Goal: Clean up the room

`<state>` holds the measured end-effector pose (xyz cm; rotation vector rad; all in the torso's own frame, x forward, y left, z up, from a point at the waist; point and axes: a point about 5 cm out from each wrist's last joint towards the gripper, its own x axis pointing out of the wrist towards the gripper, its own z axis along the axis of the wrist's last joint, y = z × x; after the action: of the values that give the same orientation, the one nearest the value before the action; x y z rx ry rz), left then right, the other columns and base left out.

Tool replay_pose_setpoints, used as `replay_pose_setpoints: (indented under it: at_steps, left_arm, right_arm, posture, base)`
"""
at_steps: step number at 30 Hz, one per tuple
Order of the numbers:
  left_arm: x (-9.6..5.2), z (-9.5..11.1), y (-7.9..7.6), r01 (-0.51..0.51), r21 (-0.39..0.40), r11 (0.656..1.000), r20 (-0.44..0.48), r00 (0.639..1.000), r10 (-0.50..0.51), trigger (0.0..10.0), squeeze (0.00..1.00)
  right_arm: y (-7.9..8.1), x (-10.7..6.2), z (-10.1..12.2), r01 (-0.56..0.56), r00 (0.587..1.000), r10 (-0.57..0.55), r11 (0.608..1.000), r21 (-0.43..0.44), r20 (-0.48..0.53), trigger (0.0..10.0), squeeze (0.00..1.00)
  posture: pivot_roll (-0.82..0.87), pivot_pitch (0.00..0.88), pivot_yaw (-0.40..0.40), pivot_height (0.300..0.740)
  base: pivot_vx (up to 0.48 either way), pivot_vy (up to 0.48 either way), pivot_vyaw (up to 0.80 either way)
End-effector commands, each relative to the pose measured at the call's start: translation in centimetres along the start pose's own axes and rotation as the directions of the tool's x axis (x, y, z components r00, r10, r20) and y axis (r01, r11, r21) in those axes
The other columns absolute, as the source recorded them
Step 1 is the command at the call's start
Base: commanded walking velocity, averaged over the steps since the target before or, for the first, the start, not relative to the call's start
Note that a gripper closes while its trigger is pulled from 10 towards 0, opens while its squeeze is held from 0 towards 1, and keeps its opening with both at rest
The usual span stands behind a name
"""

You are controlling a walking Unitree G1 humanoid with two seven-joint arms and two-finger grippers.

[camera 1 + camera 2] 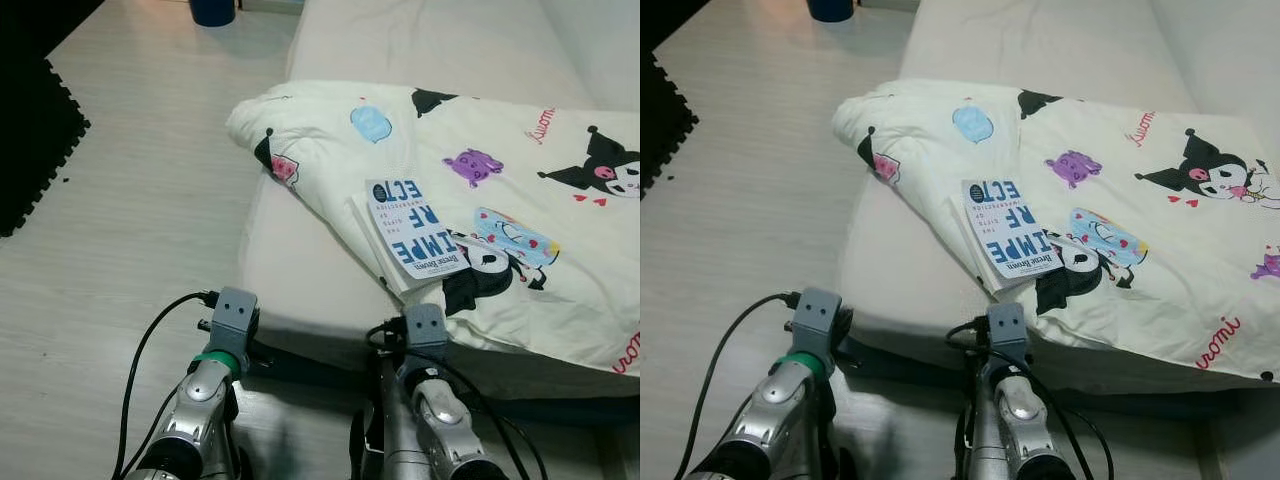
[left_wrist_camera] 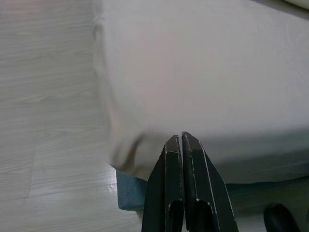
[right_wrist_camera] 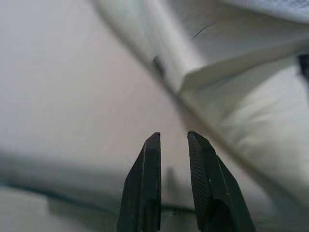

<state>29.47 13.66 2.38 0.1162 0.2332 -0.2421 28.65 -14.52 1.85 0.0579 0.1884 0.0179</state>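
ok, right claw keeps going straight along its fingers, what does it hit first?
Probably the bare mattress sheet just ahead of the right claw; the book on the cartoon blanket sits slightly further on and off to the side. Depth is unclear.

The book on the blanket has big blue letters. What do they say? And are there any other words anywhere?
Book, big blue letters, partly cut off: "IMPE", "RF", "ECT".
Book, dark strip near its edge: a name, too small to read for sure.
Book, small lines beside the big letters: too small to read.
Blanket, red cursive by the cartoon characters: looks like "uromi", cut off at the edges.
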Motion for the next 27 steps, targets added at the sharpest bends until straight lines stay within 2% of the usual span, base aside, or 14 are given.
replay_pose_setpoints:
  at_steps: [1, 2, 5, 6, 10, 11, 13, 14, 16, 18, 20, 21, 24, 27]
  left_arm:
    - [-0.6, -0.9, -0.2, 0.003, 0.004, 1.0, -0.027, 1.0, -0.003, 10.0, 0.0]
    - [-0.6, -0.9, -0.2, 0.003, 0.005, 1.0, -0.022, 1.0, -0.003, 10.0, 0.0]
    - [-0.6, -0.8, -0.1, 0.003, 0.008, 1.0, -0.011, 1.0, -0.003, 10.0, 0.0]
    - [-0.7, -0.5, -0.1, 0.006, 0.012, 1.0, 0.009, 1.0, -0.006, 10.0, 0.0]
    - [-0.9, 1.0, 0.0, 0.027, 0.015, 1.0, 0.095, 0.995, -0.028, 10.0, 0.0]
    - [-0.9, 1.0, 0.0, 0.027, 0.015, 1.0, 0.095, 0.995, -0.028, 10.0, 0.0]
    - [-1.2, 1.3, 0.0, 0.051, 0.015, 0.999, 0.118, 0.992, -0.052, 10.0, 0.0]
    - [-1.2, 1.3, 0.0, 0.051, 0.015, 0.999, 0.118, 0.992, -0.052, 10.0, 0.0]
    - [-1.5, 1.4, 0.0, 0.062, 0.017, 0.998, 0.126, 0.99, -0.063, 10.0, 0.0]
    - [-1.9, 1.2, 0.0, 0.089, 0.037, 0.995, 0.122, 0.988, -0.093, 10.0, 0.0]
    - [-2.5, 1.0, 0.1, 0.111, 0.058, 0.992, 0.118, 0.986, -0.117, 10.0, 0.0]
    - [-2.5, 1.0, 0.1, 0.111, 0.058, 0.992, 0.118, 0.986, -0.117, 10.0, 0.0]
    - [-2.8, 1.0, 0.2, 0.113, 0.063, 0.992, 0.117, 0.986, -0.12, 10.0, 0.0]
    - [-3.4, 0.7, 1.1, 0.084, 0.059, 0.995, 0.105, 0.99, -0.09, 10.0, 0.0]
  right_arm:
    - [-0.5, 0.4, 0.9, 0.034, 0.998, -0.041, 0.989, 0.142, 0.041, 10.0, 1.0]
    - [-0.6, 0.7, 1.6, 0.034, 0.996, -0.049, 0.979, 0.201, 0.069, 10.0, 1.0]
    - [-0.8, 1.0, 2.1, 0.042, 0.994, -0.064, 0.97, 0.239, 0.085, 10.0, 1.0]
    - [-1.1, 1.6, 2.8, 0.057, 0.993, -0.085, 0.957, 0.286, 0.088, 10.0, 1.0]
    - [-2.0, 3.6, 5.3, 0.073, 0.984, -0.146, 0.854, 0.515, 0.103, 10.0, 1.0]
    - [-2.0, 3.6, 5.3, 0.073, 0.984, -0.146, 0.854, 0.515, 0.103, 10.0, 1.0]
    - [-2.0, 4.1, 6.4, 0.043, 0.979, -0.157, 0.785, 0.618, 0.131, 10.0, 1.0]
    - [-2.0, 4.1, 6.4, 0.043, 0.979, -0.157, 0.785, 0.618, 0.131, 10.0, 1.0]
    - [-2.0, 4.3, 7.0, 0.01, 0.975, -0.158, 0.736, 0.677, 0.157, 10.0, 1.0]
    - [-2.1, 4.3, 7.1, 0.024, 0.975, -0.166, 0.745, 0.667, 0.15, 10.0, 1.0]
    - [-2.2, 4.2, 5.8, 0.115, 0.985, -0.165, 0.824, 0.554, 0.041, 10.0, 1.0]
    - [-2.2, 4.2, 5.8, 0.115, 0.985, -0.165, 0.824, 0.554, 0.041, 10.0, 1.0]
    - [-2.2, 4.0, 4.8, 0.155, 0.987, -0.161, 0.87, 0.468, -0.028, 10.0, 1.0]
    - [-1.5, 1.8, 1.4, 0.107, 0.988, -0.06, 0.932, 0.345, -0.145, 10.0, 1.0]
  posture:
    - [-0.01, 0.182, 0.011, 0.56]
    - [-0.01, 0.182, 0.011, 0.56]
    - [-0.01, 0.191, 0.012, 0.56]
    - [0.0, 0.199, 0.012, 0.56]
    - [0.02, 0.232, 0.011, 0.56]
    - [0.02, 0.232, 0.011, 0.56]
    - [0.03, 0.244, 0.009, 0.56]
    - [0.03, 0.244, 0.009, 0.56]
    - [0.04, 0.248, 0.009, 0.56]
    - [0.04, 0.249, 0.01, 0.56]
    - [0.04, 0.245, 0.01, 0.56]
    - [0.04, 0.245, 0.01, 0.56]
    - [0.04, 0.245, 0.01, 0.56]
    - [0.04, 0.238, 0.008, 0.56]
  base:
    - [0.0, 0.0, 0.0]
    - [0.0, 0.0, 0.0]
    - [0.0, 0.0, 0.0]
    - [0.0, 0.0, 0.0]
    - [0.0, 0.0, 0.0]
    - [0.0, 0.0, 0.0]
    - [0.0, 0.0, 0.0]
    - [0.0, 0.0, 0.0]
    - [0.0, 0.0, 0.0]
    - [0.0, 0.0, 0.0]
    - [0.0, 0.0, 0.0]
    - [0.0, 0.0, 0.0]
    - [0.0, 0.0, 0.0]
    - [0.0, 0.0, 0.0]
